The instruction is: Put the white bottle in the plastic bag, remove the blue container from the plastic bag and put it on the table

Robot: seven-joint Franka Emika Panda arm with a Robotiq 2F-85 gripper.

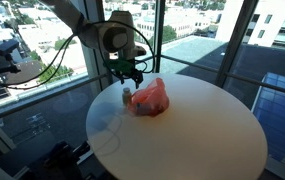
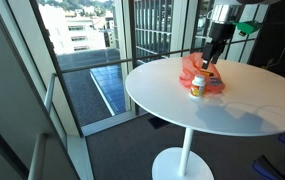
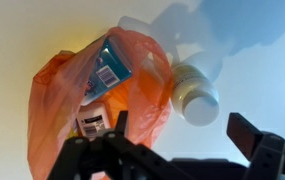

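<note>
An orange plastic bag (image 1: 154, 98) lies on the round white table (image 1: 202, 135); it also shows in the other exterior view (image 2: 206, 76) and the wrist view (image 3: 62, 95). A blue container (image 3: 110, 62) shows in the bag's mouth. The white bottle (image 3: 194, 94) stands upright on the table just beside the bag and shows in both exterior views (image 1: 127, 96) (image 2: 197, 90). My gripper (image 3: 182, 132) hangs open and empty just above the bottle and the bag's edge, seen in both exterior views (image 1: 132, 73) (image 2: 214, 56).
A labelled white item (image 3: 92, 122) also lies in the bag. Glass walls and railings (image 1: 42, 80) surround the table. The table edge (image 2: 172, 112) is close to the bottle.
</note>
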